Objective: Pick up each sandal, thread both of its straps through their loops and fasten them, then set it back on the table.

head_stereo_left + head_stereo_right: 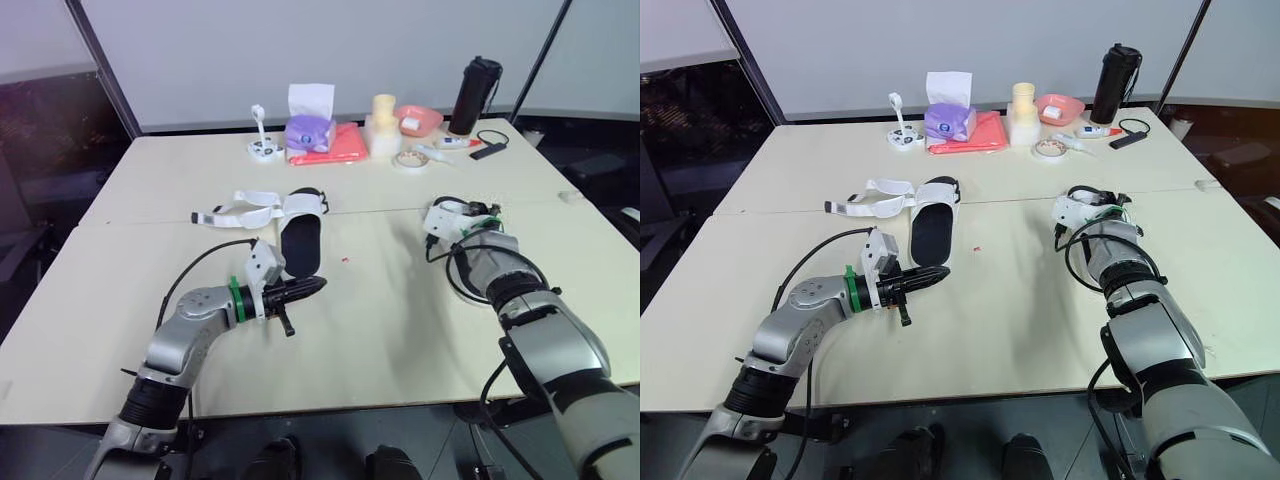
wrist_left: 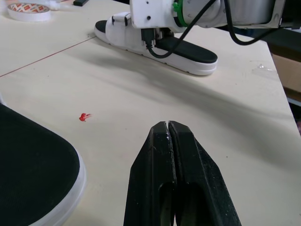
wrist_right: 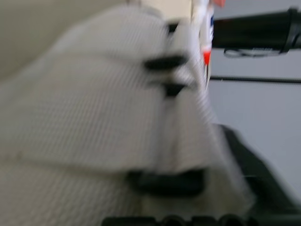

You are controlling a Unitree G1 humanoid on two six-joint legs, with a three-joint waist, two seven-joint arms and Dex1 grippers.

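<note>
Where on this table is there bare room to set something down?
The table is barest in its near middle, right of the left end effector, in front of the red speck. The far left corner, beyond the sandal, is free. The back edge, from tissue box to black bottle, is crowded.

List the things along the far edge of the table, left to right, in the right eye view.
small white gadget → purple tissue box → cream-coloured object → pink bowl → black bottle
</note>
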